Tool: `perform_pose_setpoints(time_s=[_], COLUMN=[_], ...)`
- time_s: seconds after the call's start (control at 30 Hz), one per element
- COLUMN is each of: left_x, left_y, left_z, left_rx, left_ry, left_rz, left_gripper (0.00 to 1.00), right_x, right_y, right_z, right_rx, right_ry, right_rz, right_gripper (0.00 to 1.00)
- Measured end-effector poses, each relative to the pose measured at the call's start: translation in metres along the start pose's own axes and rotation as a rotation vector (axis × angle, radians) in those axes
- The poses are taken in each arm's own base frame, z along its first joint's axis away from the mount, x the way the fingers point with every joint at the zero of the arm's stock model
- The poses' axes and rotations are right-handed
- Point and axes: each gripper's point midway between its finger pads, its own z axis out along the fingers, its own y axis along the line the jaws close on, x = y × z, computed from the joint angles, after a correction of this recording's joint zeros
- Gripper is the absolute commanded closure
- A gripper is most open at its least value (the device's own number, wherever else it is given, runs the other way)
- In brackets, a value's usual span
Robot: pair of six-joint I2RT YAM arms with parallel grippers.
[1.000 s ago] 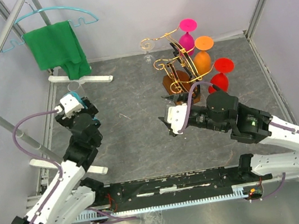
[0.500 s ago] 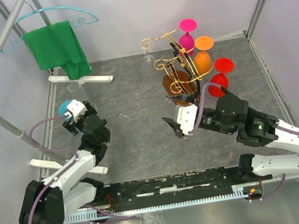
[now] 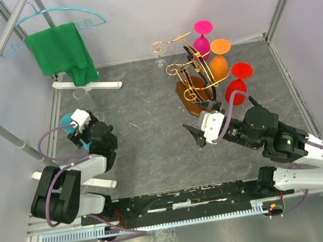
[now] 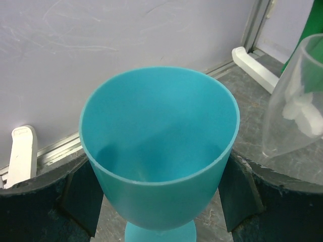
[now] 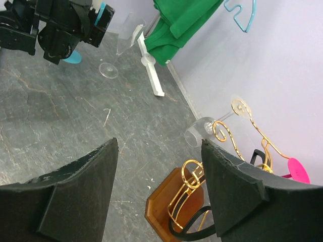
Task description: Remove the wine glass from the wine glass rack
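Note:
The wine glass rack (image 3: 185, 68), gold wire scrolls on a brown wooden base (image 5: 169, 204), stands at the back right. On its arms hang a clear wine glass (image 3: 160, 52), a pink one (image 3: 201, 42), an orange one (image 3: 219, 62) and a red one (image 3: 235, 88). My right gripper (image 3: 196, 135) is open and empty, just short of the rack's near side. In the right wrist view the clear glass (image 5: 200, 132) hangs beyond the open gripper (image 5: 159, 143). My left gripper (image 4: 160, 196) is shut on the bowl of a teal wine glass (image 4: 159, 151) at the left (image 3: 67, 120).
A clear glass (image 3: 84, 96) stands on the table just past the left gripper, close to the teal one (image 4: 298, 106). A green cloth (image 3: 65, 53) hangs on a turquoise hanger (image 3: 59, 17) at the back left. The white feet (image 3: 88, 85) of the hanger stand lie on the table below it.
The left arm has folded back toward its base, carrying the teal glass nearer. The right arm has shifted a little to the right, jaws still open.

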Motion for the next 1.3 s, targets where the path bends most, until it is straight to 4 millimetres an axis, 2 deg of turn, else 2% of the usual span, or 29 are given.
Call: perform_pose_setpoints(time_s=[0.23,0.37,0.4,0.47,0.57,0.8,1.07,1.2,1.3], left_x=[0.024,0.028,0.029,0.029,0.028,0.021,0.026,0.017,0.007], left_y=[-0.005,-0.008,-0.008,-0.011,-0.016,-0.03,-0.03,-0.031,-0.032], left_z=[0.006,0.007,0.007,0.008,0.01,0.015,0.013,0.006,-0.008], left_rx=[-0.016,-0.017,-0.017,-0.018,-0.019,-0.024,-0.019,0.001,0.027], left_ry=[0.012,0.009,0.007,0.003,-0.001,-0.006,0.019,0.025,0.041], left_rz=[0.059,0.056,0.053,0.049,0.051,0.04,0.066,0.041,0.019], left_gripper=[0.15,0.15,0.14,0.05,0.0,0.01,0.01,0.01,0.01], right_x=[0.005,0.009,0.009,0.009,0.01,0.013,0.013,0.015,0.02], right_y=[0.0,0.0,0.0,-0.001,-0.002,-0.003,-0.005,-0.007,-0.015], right_z=[0.0,0.0,0.0,0.0,0.0,-0.002,-0.004,-0.004,-0.002], right_rx=[0.02,0.025,0.027,0.031,0.039,0.048,0.061,0.07,0.134], right_ry=[0.005,0.018,0.018,0.016,0.023,0.03,0.032,0.038,0.066], right_rz=[0.01,0.009,0.009,0.009,0.009,0.009,0.01,0.011,0.048], right_gripper=[0.26,0.25,0.25,0.25,0.25,0.25,0.25,0.25,0.24])
